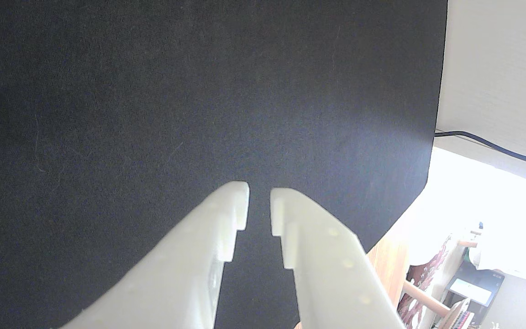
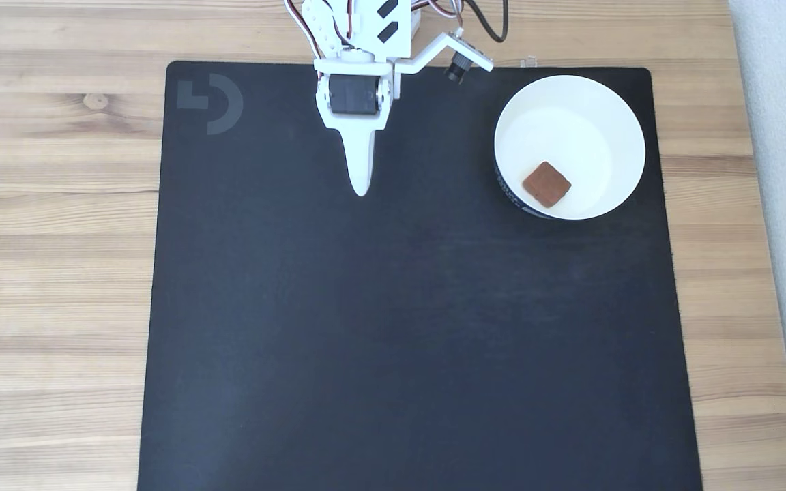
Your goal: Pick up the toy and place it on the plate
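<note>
One toy point(image 2: 546, 184) in play, and we find it already lying inside the plate point(image 2: 611, 109), on the white inner floor toward the lower-left part of the bowl as the fixed view shows it. By our reading the carry and the drop are done; nothing of the task looks left except perhaps parking the arm.

The fingers point(image 1: 259, 205) carry nothing. In the wrist view the two white tips stand a narrow slit apart with only bare black mat point(image 1: 153, 114) between and beyond them, yet we log them as fully shut. In the fixed view the fingers point(image 2: 361, 191) taper to one point over the mat, and the plate sits well off to their right, near the mat's far right corner. Toy and fingers are well apart.

Toy itself: small, flat, reddish-brown, square with rounded corners, biscuit-like, turned cornerwise, surface rough. It lies flat, clear of the rim. The plate is many times wider, with a dark outer wall showing at its lower left. Mat rests on a pale wooden desk point(image 2: 59, 204).
</note>
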Controlling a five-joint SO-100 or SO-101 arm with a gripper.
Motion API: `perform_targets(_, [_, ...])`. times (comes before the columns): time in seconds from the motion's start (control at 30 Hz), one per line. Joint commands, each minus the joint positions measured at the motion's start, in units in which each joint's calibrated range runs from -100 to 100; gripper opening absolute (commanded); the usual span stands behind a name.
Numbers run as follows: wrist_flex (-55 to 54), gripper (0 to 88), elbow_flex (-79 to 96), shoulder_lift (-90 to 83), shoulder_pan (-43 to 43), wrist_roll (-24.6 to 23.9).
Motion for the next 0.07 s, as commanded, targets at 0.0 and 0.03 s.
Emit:
perform_targets(0.0, [0.12,2.3,0.41,-0.75,0.34,0.14])
perform_targets(0.03, [0.12,2.3,0.41,-0.75,0.34,0.14])
